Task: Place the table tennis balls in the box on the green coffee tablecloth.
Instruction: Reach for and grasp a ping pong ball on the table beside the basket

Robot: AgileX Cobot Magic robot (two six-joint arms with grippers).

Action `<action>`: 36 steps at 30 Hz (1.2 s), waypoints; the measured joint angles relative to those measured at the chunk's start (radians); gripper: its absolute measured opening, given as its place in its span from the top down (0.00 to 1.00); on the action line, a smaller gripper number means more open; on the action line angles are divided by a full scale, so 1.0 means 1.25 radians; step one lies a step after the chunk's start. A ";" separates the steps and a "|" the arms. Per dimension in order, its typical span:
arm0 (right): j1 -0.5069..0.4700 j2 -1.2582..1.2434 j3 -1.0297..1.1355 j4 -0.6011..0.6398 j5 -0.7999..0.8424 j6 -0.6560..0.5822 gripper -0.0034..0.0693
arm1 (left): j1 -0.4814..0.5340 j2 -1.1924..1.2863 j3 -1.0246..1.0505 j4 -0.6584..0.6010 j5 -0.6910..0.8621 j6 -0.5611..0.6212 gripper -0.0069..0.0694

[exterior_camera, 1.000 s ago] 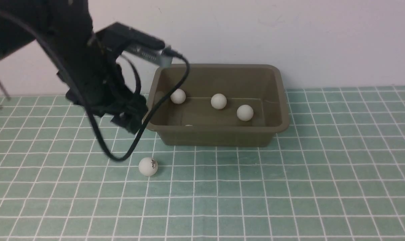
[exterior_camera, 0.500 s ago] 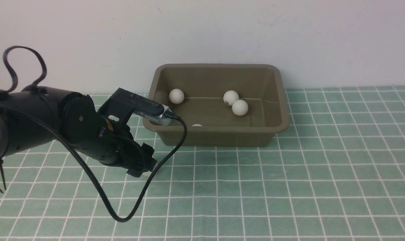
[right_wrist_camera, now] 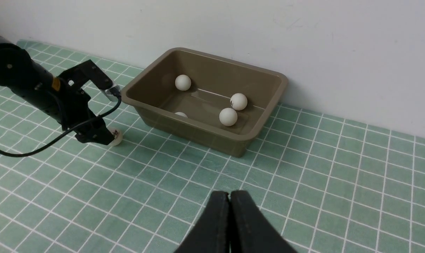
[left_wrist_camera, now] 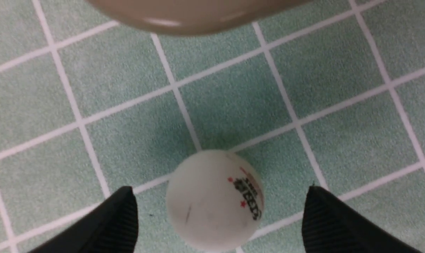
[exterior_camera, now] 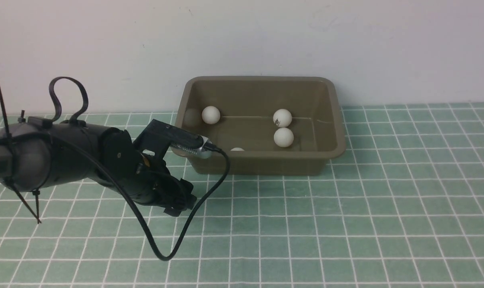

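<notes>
A plain white wall (exterior_camera: 346,40) stands behind the pale green tablecloth with a grid of thin white lines (exterior_camera: 346,224). At the left, the black left arm (exterior_camera: 65,160) reaches low across the cloth, with a black cable (exterior_camera: 165,256) looping below it. The left gripper (exterior_camera: 180,205) sits down near the cloth with its jaws spread wide. Between its ribbed black fingers (left_wrist_camera: 117,225) lies a small white table tennis ball with a dark and red printed logo (left_wrist_camera: 214,200); it rests on the cloth, with a gap on each side. Just beyond it stands the shallow olive-brown plastic box with a flared rim (exterior_camera: 262,164). Inside are four white balls: one at the far left (exterior_camera: 210,115), one half hidden behind the front rim (exterior_camera: 237,149), and two close together further right (exterior_camera: 282,118) (exterior_camera: 284,137). The right gripper (right_wrist_camera: 229,211), seen only in its own wrist view, hangs above the cloth, jaws pressed together, empty.
</notes>
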 joint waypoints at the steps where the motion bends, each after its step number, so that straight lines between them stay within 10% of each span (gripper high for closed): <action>1: 0.000 0.000 0.000 0.000 0.000 0.000 0.98 | 0.000 0.003 -0.002 0.000 -0.003 0.000 0.17; 11: 0.000 0.000 0.000 0.002 0.000 -0.001 0.98 | 0.000 0.050 -0.019 -0.047 -0.016 0.001 0.18; 22: 0.000 0.000 0.000 0.002 0.000 -0.001 0.98 | 0.000 0.048 -0.020 -0.050 0.004 0.001 0.45; 36: 0.000 0.000 0.000 0.003 0.000 -0.001 0.98 | 0.000 -0.044 -0.329 -0.023 0.535 0.041 0.45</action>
